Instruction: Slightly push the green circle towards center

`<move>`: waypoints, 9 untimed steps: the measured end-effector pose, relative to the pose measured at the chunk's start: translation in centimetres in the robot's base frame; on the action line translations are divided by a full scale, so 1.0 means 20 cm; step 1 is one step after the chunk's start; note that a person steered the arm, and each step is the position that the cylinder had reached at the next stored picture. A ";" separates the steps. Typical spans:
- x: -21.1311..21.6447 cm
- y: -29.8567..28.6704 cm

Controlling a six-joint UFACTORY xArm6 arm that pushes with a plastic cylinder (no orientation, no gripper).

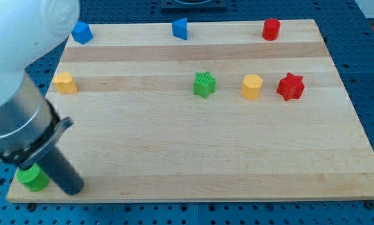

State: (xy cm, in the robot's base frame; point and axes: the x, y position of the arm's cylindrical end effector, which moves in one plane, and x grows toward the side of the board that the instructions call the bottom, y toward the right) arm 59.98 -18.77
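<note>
The green circle [33, 178] sits at the board's bottom left corner, partly hidden behind the arm. My tip [75, 188] rests on the board just to the right of the green circle, close to it; I cannot tell if they touch. The large white and grey arm body fills the view's left side above them.
On the wooden board [193, 156]: a blue block [81, 32] at top left, a blue block [180, 28] at top middle, a red cylinder [271, 29] at top right, a yellow block [65, 82] at left, a green star [204, 84], a yellow hexagon [251, 86] and a red star [290, 86].
</note>
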 end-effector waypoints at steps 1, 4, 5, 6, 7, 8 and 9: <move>-0.25 0.01; -0.47 -0.59; -0.40 -0.58; -0.38 -0.59; -0.32 -0.58; -0.25 -0.59; -0.19 -0.58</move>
State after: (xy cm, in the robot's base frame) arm 56.09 -30.38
